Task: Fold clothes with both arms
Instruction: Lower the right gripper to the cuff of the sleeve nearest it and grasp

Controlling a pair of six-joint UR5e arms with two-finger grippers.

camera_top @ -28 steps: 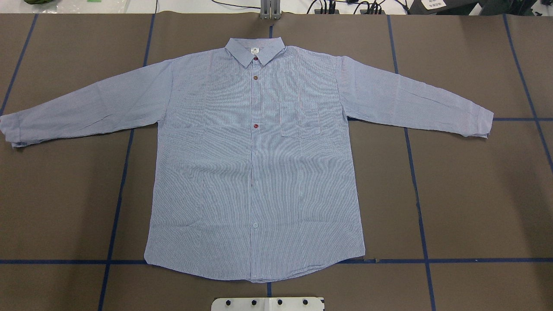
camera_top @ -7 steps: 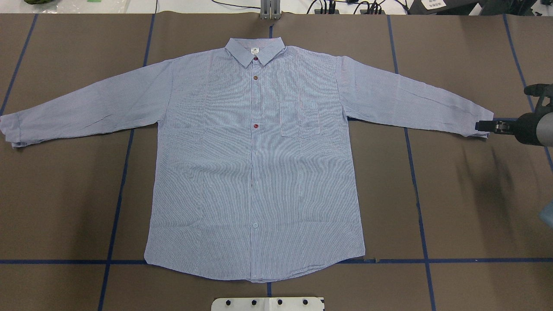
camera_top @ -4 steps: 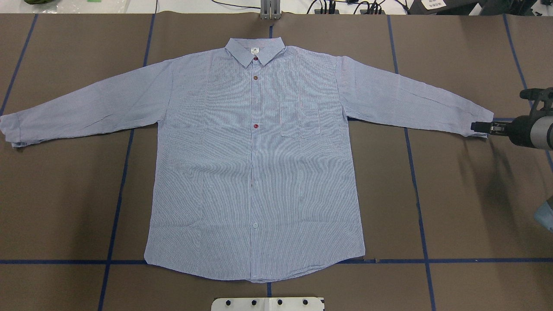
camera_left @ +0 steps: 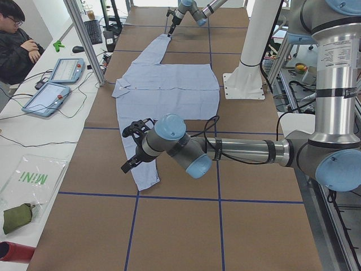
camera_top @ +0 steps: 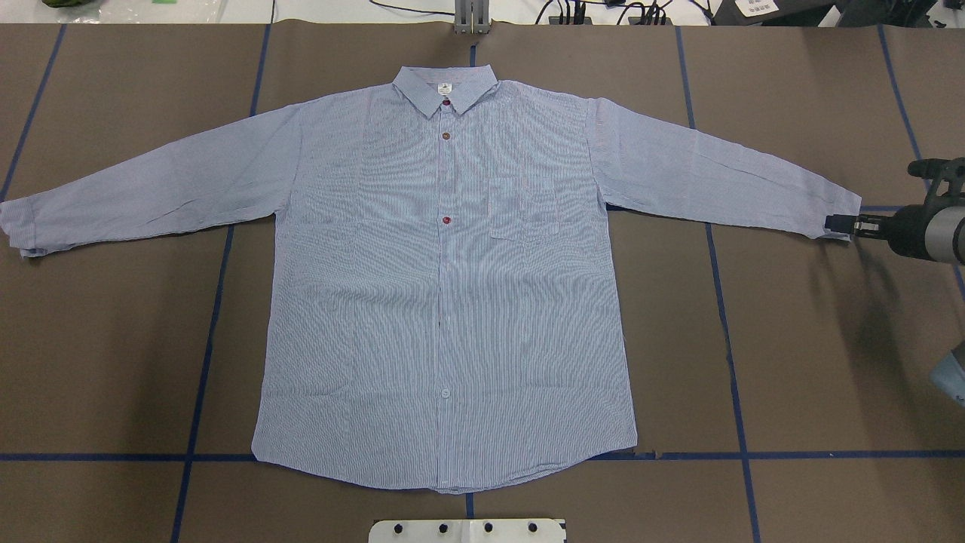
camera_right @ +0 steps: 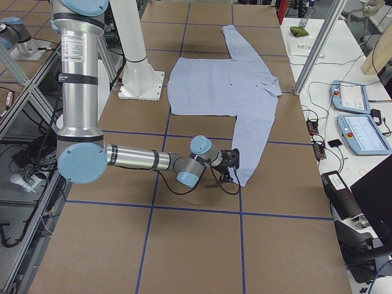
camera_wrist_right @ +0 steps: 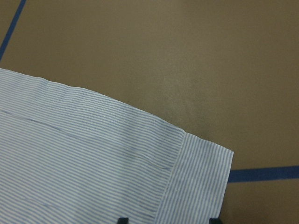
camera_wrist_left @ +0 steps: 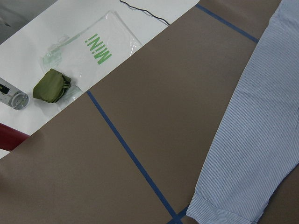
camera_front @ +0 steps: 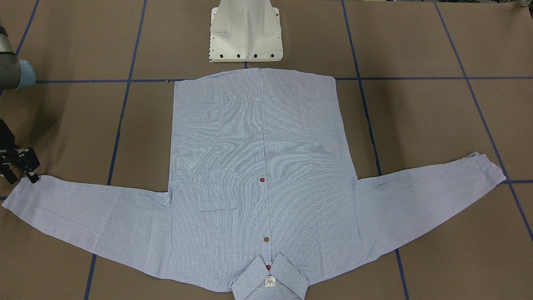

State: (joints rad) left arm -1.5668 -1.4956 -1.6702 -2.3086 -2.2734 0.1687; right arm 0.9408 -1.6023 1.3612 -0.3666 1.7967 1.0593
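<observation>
A robotics lab is showing here. The table [camera_left: 169, 226] is wearing brown paper gridded with blue tape [camera_left: 101, 193]; a white pedestal [camera_left: 248, 56] is standing on it, and the left arm [camera_left: 237, 151] is reaching over it. Beside the table, a man [camera_left: 17, 45] is sitting at a white bench [camera_left: 22, 121] carrying two control tablets [camera_left: 66, 69].

The silver-grey tubular right arm [camera_top: 938, 234] reaches low and level, its black two-finger right gripper [camera_top: 833, 223] parted at the tips; the matching left arm [camera_left: 242, 151] stretches horizontally, its left gripper [camera_left: 128, 148] of unreadable spread
</observation>
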